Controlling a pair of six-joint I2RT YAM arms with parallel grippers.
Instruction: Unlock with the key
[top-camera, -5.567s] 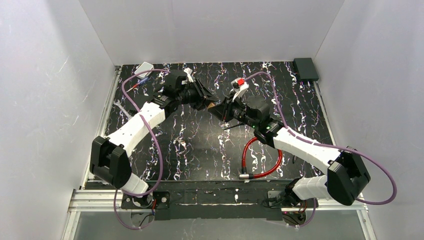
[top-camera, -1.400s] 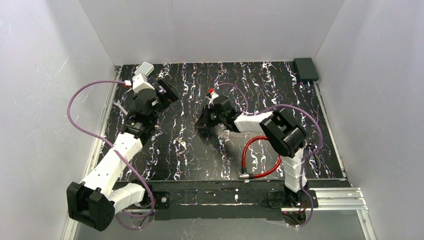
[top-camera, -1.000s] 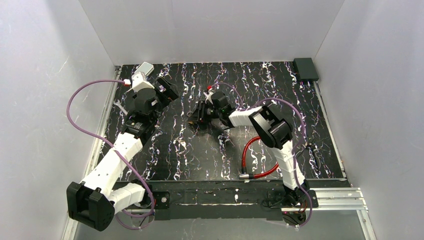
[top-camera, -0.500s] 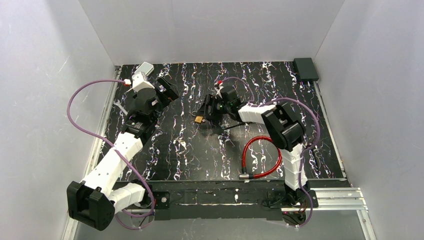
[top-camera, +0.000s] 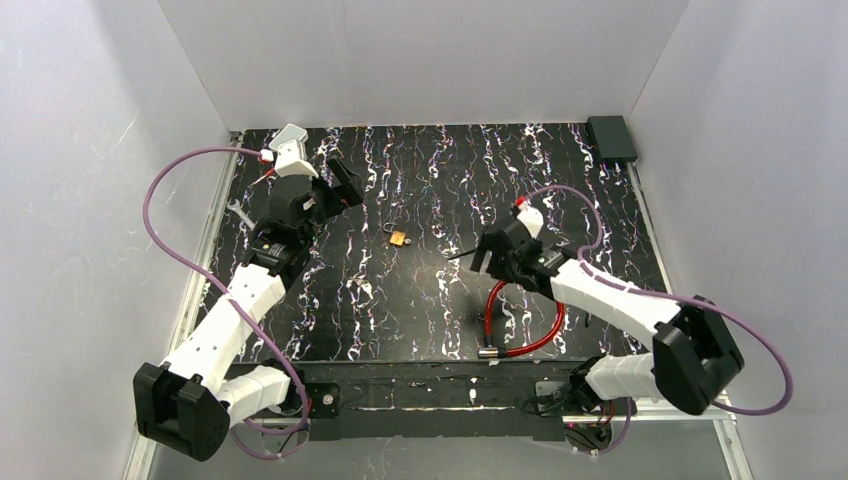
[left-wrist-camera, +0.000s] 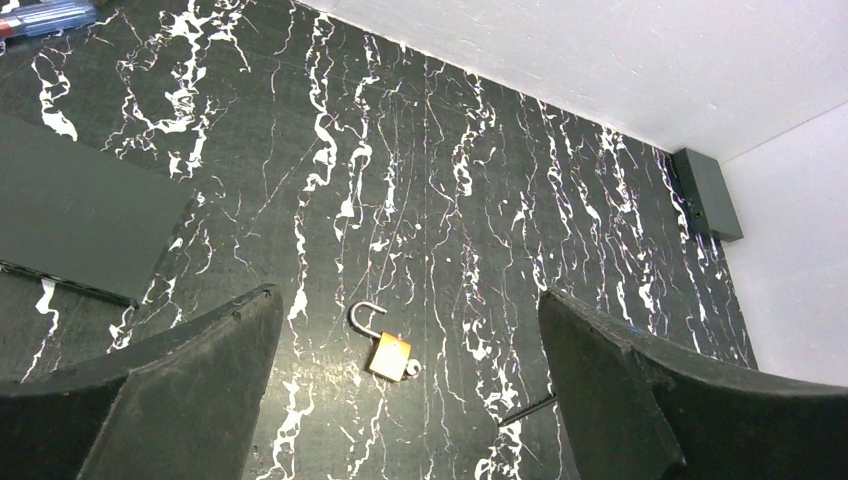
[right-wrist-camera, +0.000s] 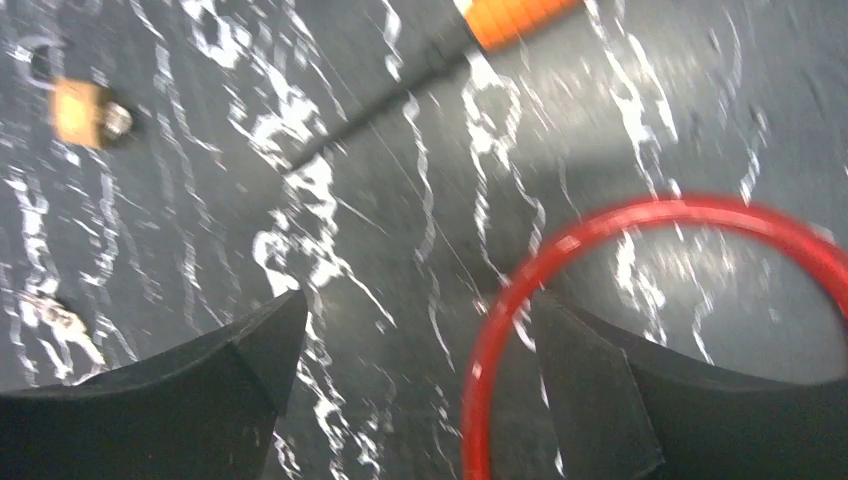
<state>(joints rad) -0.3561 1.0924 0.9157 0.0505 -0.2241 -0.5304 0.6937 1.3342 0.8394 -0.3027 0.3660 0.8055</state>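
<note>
No legible text, numbers or logos in any view.
brass padlock (left-wrist-camera: 390, 355): face is too small to make out any stamp or brand. screwdriver (right-wrist-camera: 520, 15): orange handle is motion-blurred, no marking readable. Dark box (top-camera: 611, 138) at the table's far right corner: plain top, no label resolvable. Blue item (left-wrist-camera: 45, 17) at the frame edge: striped, but no characters can be made out. Red cable loop (top-camera: 521, 318): no print visible on the sheath.
</note>
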